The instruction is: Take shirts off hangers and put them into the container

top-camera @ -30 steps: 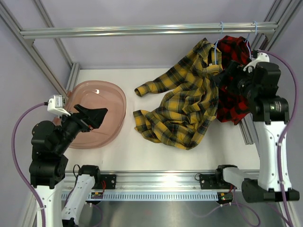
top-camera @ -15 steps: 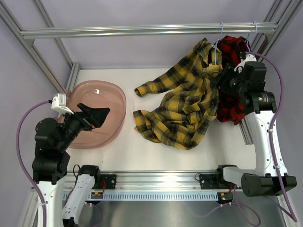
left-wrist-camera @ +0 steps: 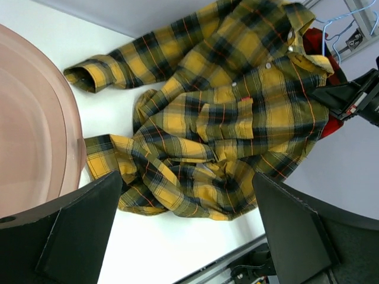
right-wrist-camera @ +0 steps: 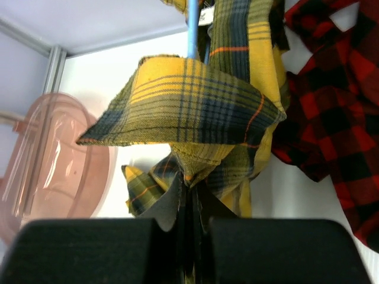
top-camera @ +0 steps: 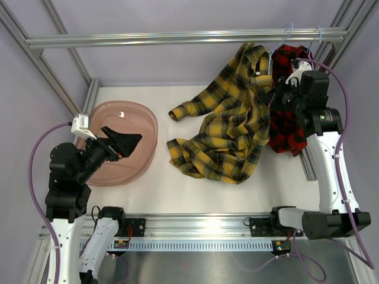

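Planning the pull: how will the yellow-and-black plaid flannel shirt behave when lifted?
Probably floppy: the yellow-and-black plaid flannel shirt lies in loose folds. It will likely trail behind, since the right gripper pinches only one fold. It may snag on the thin light-blue wire hanger at its collar.

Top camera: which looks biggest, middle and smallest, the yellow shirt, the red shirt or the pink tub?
1. yellow shirt, spread widest.
2. pink tub.
3. red shirt, though part of it is hidden.
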Controlling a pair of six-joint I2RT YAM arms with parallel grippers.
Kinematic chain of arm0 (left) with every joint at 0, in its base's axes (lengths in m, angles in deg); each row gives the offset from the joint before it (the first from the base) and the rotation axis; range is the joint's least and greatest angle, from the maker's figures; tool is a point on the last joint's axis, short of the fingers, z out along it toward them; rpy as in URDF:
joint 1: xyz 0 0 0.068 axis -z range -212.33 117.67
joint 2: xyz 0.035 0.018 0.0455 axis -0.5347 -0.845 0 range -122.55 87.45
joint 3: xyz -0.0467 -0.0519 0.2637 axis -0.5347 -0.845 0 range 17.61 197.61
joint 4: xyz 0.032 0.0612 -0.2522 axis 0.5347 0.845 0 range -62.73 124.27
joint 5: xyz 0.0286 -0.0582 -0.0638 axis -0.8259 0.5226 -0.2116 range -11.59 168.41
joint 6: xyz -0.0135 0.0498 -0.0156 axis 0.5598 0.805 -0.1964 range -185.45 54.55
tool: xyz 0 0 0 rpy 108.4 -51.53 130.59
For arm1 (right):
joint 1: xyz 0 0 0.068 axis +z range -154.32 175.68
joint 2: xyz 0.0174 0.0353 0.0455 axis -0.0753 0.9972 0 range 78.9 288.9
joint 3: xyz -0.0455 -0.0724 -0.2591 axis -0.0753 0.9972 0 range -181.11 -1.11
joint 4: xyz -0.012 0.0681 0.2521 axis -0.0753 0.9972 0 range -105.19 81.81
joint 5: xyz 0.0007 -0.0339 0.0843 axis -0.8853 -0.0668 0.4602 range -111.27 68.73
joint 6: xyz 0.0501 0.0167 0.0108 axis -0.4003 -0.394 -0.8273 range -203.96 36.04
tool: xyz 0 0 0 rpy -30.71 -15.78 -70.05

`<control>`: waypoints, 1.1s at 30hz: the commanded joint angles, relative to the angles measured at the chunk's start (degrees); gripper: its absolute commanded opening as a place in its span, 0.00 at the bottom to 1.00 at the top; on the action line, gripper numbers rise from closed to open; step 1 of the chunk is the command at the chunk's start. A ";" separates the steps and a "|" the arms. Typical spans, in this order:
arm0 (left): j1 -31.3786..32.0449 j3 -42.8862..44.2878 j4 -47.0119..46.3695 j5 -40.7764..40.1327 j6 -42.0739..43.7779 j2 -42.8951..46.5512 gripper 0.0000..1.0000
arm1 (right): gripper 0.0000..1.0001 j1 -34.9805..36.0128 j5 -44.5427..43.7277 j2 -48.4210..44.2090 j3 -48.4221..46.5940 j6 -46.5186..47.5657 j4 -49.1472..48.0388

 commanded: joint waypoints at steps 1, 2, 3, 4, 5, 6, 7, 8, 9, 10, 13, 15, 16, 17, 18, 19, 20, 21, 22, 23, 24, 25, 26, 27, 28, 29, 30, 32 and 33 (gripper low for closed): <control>-0.19 -0.20 -3.14 5.29 -1.93 -2.72 0.98 | 0.00 3.59 0.83 1.40 -8.07 3.12 -3.28; -0.19 -0.11 -3.05 6.00 -1.32 -3.16 0.98 | 0.00 5.52 -0.22 1.22 -10.17 3.30 -2.83; -0.28 -0.20 -2.88 6.44 -1.14 -3.95 0.98 | 0.00 6.32 -0.84 0.61 -10.88 3.30 -2.39; -0.19 -0.46 -2.70 6.62 -0.96 -4.13 0.98 | 0.00 7.03 -1.11 0.17 -11.59 3.48 -1.43; -0.19 -0.64 -2.88 6.36 -0.53 -4.13 0.98 | 0.00 7.73 -1.64 -0.27 -12.73 3.57 -0.90; -0.19 -0.82 -3.14 6.19 -0.26 -3.87 0.98 | 0.00 8.87 -1.99 -1.14 -13.17 3.48 -0.29; -0.28 -1.16 -3.40 6.10 0.00 -3.78 0.98 | 0.00 9.23 -2.25 -1.59 -13.61 3.39 1.11; -0.28 -1.43 -3.84 6.01 0.44 -3.61 0.99 | 0.00 9.67 -2.86 -2.03 -14.05 3.30 1.56; -0.28 -1.69 -4.80 6.01 0.53 -3.34 0.99 | 0.00 10.11 -2.96 -2.64 -13.97 3.30 1.91; -0.19 -1.87 -5.51 6.70 0.62 -3.08 0.99 | 0.00 10.37 -3.22 -3.52 -13.88 3.22 3.22; -0.19 -2.14 -8.41 8.72 0.18 -3.51 0.99 | 0.00 10.81 -3.40 -5.28 -12.22 2.61 5.51; -0.28 -0.91 -11.21 9.78 -0.08 -4.39 0.99 | 0.00 11.69 -3.40 -8.34 -7.66 2.25 5.26; -0.28 -0.30 -12.18 10.74 -0.17 -5.61 0.99 | 0.00 12.56 -3.31 -9.58 -3.72 1.38 4.65; -0.19 0.49 -13.50 11.62 -0.26 -6.50 0.98 | 0.00 13.01 -2.88 -10.63 -1.68 0.85 4.38; 0.07 2.15 -15.43 12.50 -0.26 -7.46 0.98 | 0.00 13.62 -2.09 -12.64 0.16 0.49 4.12; 0.42 3.22 -15.71 13.21 -0.26 -8.60 0.97 | 0.00 14.41 -1.30 -13.53 2.18 -0.55 3.33; 1.82 4.36 -15.80 13.22 0.35 -10.88 0.97 | 0.00 16.42 -0.07 -14.24 5.95 -1.09 2.89; 3.05 6.37 -16.15 13.22 0.88 -12.03 0.96 | 0.00 17.57 0.46 -15.46 7.55 -1.61 2.53; 4.28 7.17 -15.98 11.39 1.41 -13.09 0.96 | 0.00 19.15 0.82 -15.91 9.31 -2.49 1.66; 7.68 7.96 -15.63 9.72 2.98 -14.05 0.96 | 0.00 22.56 0.21 -16.26 12.37 -2.93 1.48; 9.81 8.76 -14.58 7.87 3.95 -16.15 0.96 | 0.00 24.33 0.03 -16.62 13.79 -3.02 1.13; 12.00 10.07 -14.22 3.33 4.92 -17.30 0.95 | 0.00 25.83 -0.14 -16.71 15.20 -3.37 0.43; 16.29 10.60 -13.69 0.85 6.84 -18.53 0.95 | 0.00 28.71 -0.32 -16.62 17.39 -3.55 0.07; 18.33 11.30 -12.56 -1.18 7.91 -21.50 0.95 | 0.00 30.13 -0.23 -16.36 18.28 -3.90 -0.54; 19.92 12.53 -11.94 -5.20 8.70 -23.01 0.95 | 0.00 31.45 -0.50 -16.18 18.90 -4.69 -1.15; 22.11 12.98 -11.50 -7.16 9.93 -24.42 0.95 | 0.00 32.86 -1.98 -16.27 19.60 -5.04 -1.60; 22.83 13.24 -11.14 -8.39 10.46 -25.91 0.95 | 0.00 35.22 -2.43 -16.53 19.78 -5.48 -1.95; 23.45 12.98 -11.75 -10.60 10.99 -28.73 0.95 | 0.00 36.73 -2.78 -16.62 19.52 -6.36 -2.13; 23.54 12.98 -12.54 -10.69 10.99 -29.35 0.95 | 0.00 37.96 -2.61 -16.62 19.35 -6.54 -2.04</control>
